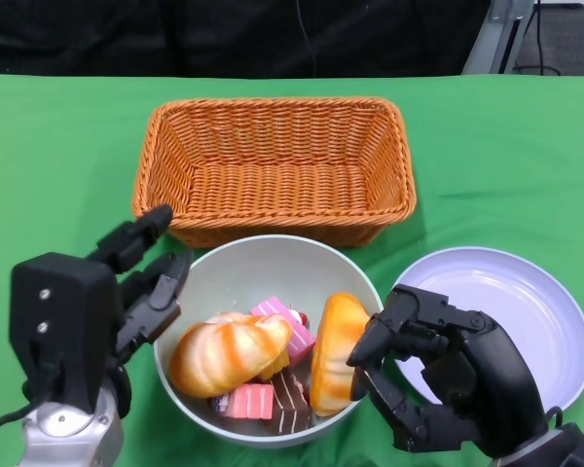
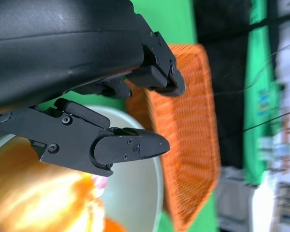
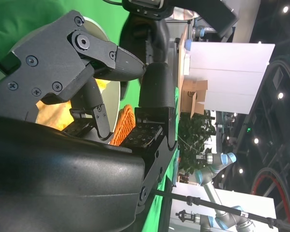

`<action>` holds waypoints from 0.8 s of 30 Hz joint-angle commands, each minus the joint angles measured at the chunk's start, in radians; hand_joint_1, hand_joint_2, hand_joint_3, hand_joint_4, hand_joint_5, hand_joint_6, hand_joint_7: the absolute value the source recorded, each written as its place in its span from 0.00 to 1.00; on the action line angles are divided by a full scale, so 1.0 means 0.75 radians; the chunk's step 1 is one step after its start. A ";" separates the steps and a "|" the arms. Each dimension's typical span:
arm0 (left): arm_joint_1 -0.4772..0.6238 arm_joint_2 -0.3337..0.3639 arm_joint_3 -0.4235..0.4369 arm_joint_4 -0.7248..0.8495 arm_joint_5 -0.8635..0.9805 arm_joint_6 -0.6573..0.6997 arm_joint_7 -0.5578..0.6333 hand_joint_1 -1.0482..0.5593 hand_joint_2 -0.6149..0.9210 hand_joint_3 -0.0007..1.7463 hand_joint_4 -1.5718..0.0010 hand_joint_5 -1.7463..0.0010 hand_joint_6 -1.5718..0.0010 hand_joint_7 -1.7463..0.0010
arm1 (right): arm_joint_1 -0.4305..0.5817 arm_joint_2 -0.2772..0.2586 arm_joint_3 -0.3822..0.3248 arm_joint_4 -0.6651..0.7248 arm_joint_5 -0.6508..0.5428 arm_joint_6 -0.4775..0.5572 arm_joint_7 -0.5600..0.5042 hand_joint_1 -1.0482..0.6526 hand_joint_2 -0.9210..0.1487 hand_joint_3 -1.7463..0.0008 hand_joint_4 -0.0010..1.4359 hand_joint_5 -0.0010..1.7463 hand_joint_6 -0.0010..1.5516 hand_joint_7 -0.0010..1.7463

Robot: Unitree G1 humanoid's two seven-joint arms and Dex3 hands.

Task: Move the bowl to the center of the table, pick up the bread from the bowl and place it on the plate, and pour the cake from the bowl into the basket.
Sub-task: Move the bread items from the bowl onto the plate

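The right hand (image 1: pixel 438 379) has its fingers (image 1: pixel 384 336) nearly closed at the bowl's (image 1: pixel 263 255) plate-side rim, beside the upright bread; its long axis stands nearly vertical. The plate (image 1: pixel 526 292) lies just beside the bowl, past that hand. The left hand (image 1: pixel 127 282), fingers spread and holding nothing, sits at the bowl's opposite rim, near the second bread (image 1: pixel 224 352). The cake pieces (image 1: pixel 273 389) lie in the bowl, the basket (image 1: pixel 273 165) just behind it.

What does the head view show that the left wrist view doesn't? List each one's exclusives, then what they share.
Head view only: the white plate, the right hand with fingers beside the upright bread at the bowl's right side, and the pink and brown cake pieces. Left wrist view only: blurred background beyond the table's far edge. Both: the left hand at the bowl rim, the orange basket, a golden bread.
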 commanded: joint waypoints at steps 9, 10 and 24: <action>-0.086 0.063 0.126 0.181 -0.084 -0.450 -0.095 0.56 1.00 0.22 0.40 0.84 0.36 0.91 | 0.000 -0.008 -0.016 0.014 -0.012 -0.028 -0.027 0.51 0.41 0.43 0.55 0.88 0.49 0.69; -0.102 0.071 0.138 0.216 -0.135 -0.523 -0.165 0.57 1.00 0.22 0.38 0.84 0.34 0.90 | -0.002 -0.012 -0.020 0.017 -0.004 -0.031 -0.019 0.52 0.42 0.42 0.55 0.88 0.49 0.69; -0.227 0.189 0.104 0.553 -0.204 -0.944 -0.568 0.63 0.92 0.38 0.48 0.19 0.42 0.42 | -0.077 -0.150 -0.083 -0.076 -0.111 -0.103 0.003 0.45 0.27 0.65 0.54 0.76 0.50 0.52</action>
